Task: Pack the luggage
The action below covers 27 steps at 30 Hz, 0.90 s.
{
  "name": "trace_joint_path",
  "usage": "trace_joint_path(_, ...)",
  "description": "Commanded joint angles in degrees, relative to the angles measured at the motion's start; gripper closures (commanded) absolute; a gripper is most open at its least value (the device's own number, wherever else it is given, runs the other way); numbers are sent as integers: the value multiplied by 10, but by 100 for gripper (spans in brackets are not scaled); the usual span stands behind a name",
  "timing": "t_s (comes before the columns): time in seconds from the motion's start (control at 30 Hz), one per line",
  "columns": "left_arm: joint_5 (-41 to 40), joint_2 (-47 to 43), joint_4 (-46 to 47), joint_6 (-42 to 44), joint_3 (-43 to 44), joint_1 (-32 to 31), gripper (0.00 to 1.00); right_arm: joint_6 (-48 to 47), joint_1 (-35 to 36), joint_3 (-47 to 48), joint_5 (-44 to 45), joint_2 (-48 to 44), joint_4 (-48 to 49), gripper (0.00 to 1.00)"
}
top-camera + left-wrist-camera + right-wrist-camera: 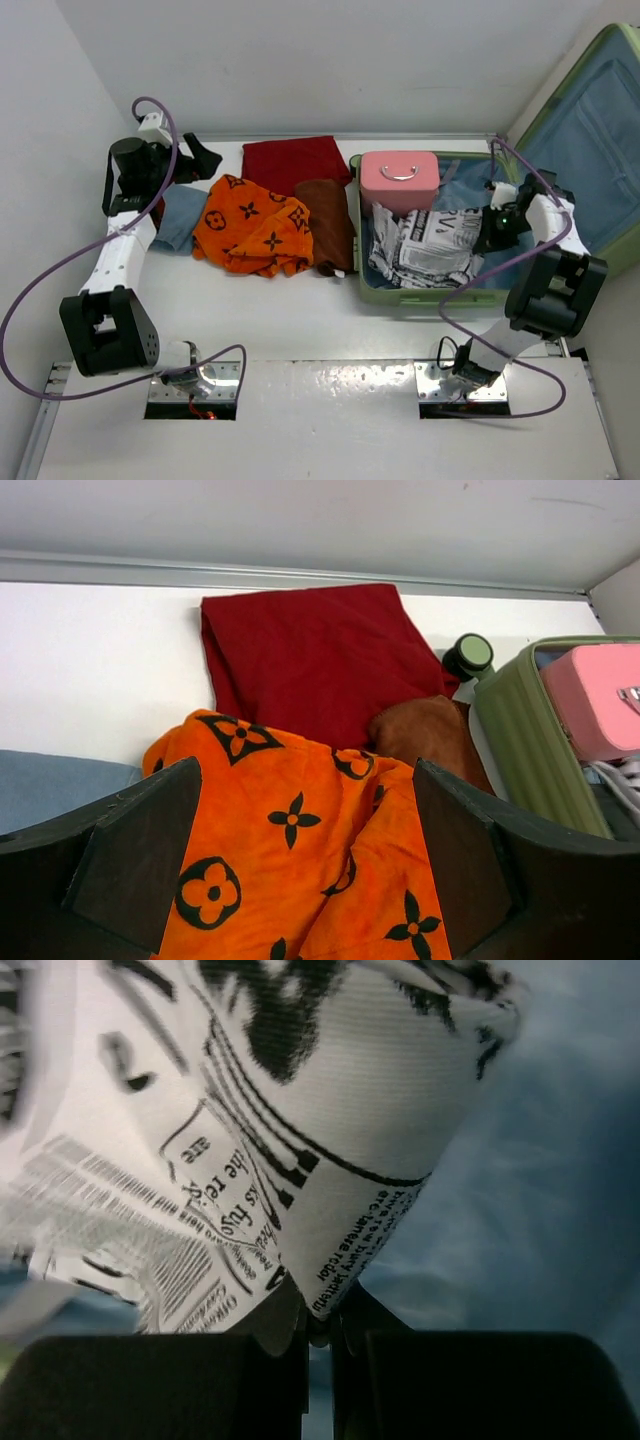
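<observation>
Light-green ribbed shell identifies the luggage (418,296). It lies open on the right half of the table (300,325), with the base flat and the lid (600,120) raised at the back right corner. Blue-grey lining shows in both halves. Inside the base, a pink case (400,180) with a metal handle sits at the far-left end. A newspaper-print cloth (425,248) lies crumpled just in front of it.

Right gripper (487,232): positioned over the right side of the base, jaws pressed together on a corner of the newspaper-print cloth. The wrist view shows the printed fabric pinched between the two dark fingers (200,1390), with lining behind.

Left gripper (197,158): positioned at the far-left of the table, jaws spread wide, nothing between them.

Loose items on the table, left of the luggage:
- a blue cloth (180,215), nearest the left arm;
- an orange cloth (250,225) with black motifs, overlapping the blue one;
- a dark red cloth (295,160), folded flat by the back wall;
- a brown cloth (325,220), just beside the luggage's left wall.

One small wheel (470,655) shows at the far-left corner of the luggage.
</observation>
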Motion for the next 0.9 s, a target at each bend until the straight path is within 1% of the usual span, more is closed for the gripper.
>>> trace_joint_path(0.0,8,2,22,10,24,-11,8,-94,-33,26,74,13,21,100)
trace_joint_path(0.17,8,14,22,10,29,-17,8,-133,-49,50,128,47,42,100)
trace_joint_path(0.4,-3,19,16,16,29,-22,8,-170,-53,69,179,34,113,100)
trace_joint_path(0.47,-8,19,16,22,29,-27,8,-175,-52,89,193,37,121,100)
trace_joint_path(0.53,-14,19,8,27,29,-27,8,-179,-49,106,204,56,108,100)
trace_joint_path(0.57,-41,19,1,33,35,-32,8,-187,-46,127,211,69,80,87)
trace_joint_path(0.6,-41,19,1,33,35,-33,8,-187,-46,127,211,72,80,87)
trace_joint_path(0.63,-52,24,-7,42,35,-33,8,-187,-45,131,223,72,72,80)
trace_joint_path(0.67,-64,24,-27,59,46,-45,7,-182,-43,132,226,71,69,69)
trace_joint_path(0.7,-70,31,-42,75,52,-50,6,-167,-43,131,216,60,71,43)
trace_joint_path(0.73,-81,31,-62,92,57,-57,6,-167,-42,131,216,43,71,34)
trace_joint_path(0.77,-89,31,-91,120,58,-71,4,-150,-36,129,184,34,69,29)
trace_joint_path(0.8,-109,31,-101,131,58,-76,4,-144,-24,133,172,0,64,23)
trace_joint_path(0.83,-116,31,-108,131,51,-76,4,-121,-17,136,123,-12,51,20)
trace_joint_path(0.87,-122,18,-108,131,35,-76,4,-112,5,141,110,-21,49,18)
